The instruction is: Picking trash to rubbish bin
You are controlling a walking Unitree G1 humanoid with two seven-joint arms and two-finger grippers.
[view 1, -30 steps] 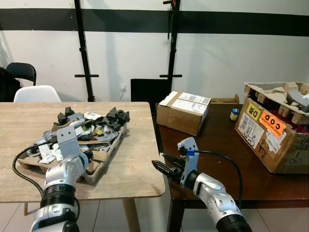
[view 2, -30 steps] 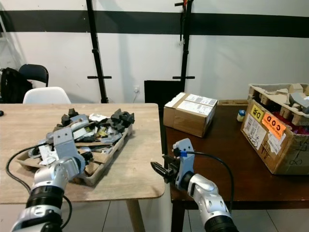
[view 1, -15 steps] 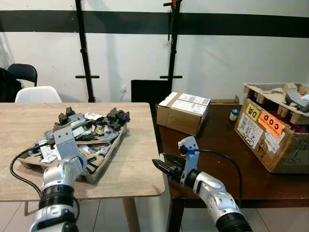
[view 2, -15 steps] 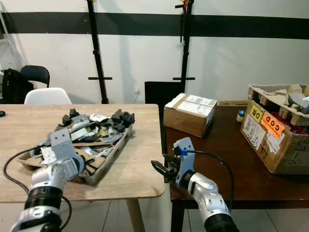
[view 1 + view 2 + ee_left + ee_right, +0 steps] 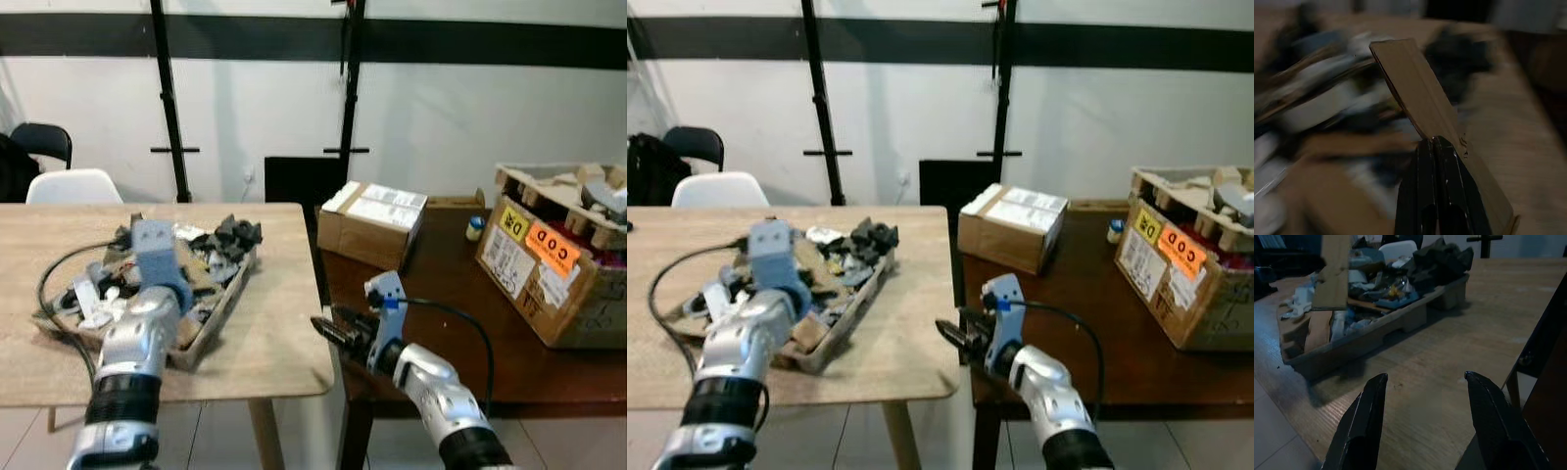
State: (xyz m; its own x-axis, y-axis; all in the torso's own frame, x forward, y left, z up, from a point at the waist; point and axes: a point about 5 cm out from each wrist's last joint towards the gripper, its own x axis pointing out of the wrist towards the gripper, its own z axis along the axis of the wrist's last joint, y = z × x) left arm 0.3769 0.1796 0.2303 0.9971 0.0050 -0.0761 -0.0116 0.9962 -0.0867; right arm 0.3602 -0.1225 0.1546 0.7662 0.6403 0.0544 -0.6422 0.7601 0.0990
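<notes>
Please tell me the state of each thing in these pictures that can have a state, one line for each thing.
Left gripper: shut on a flat cardboard piece, lifted above the tray.
Right gripper: open, holding nothing, near the light table's edge.
Cardboard tray: lying on the light table, full of trash.
Small box: closed, on the dark table.
Big box: open at the top, filled with cardboard.

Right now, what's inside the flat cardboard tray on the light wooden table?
The cardboard tray holds jumbled black, white and brown trash. The left gripper pinches a brown cardboard strip. Lower layers are hidden.
</notes>
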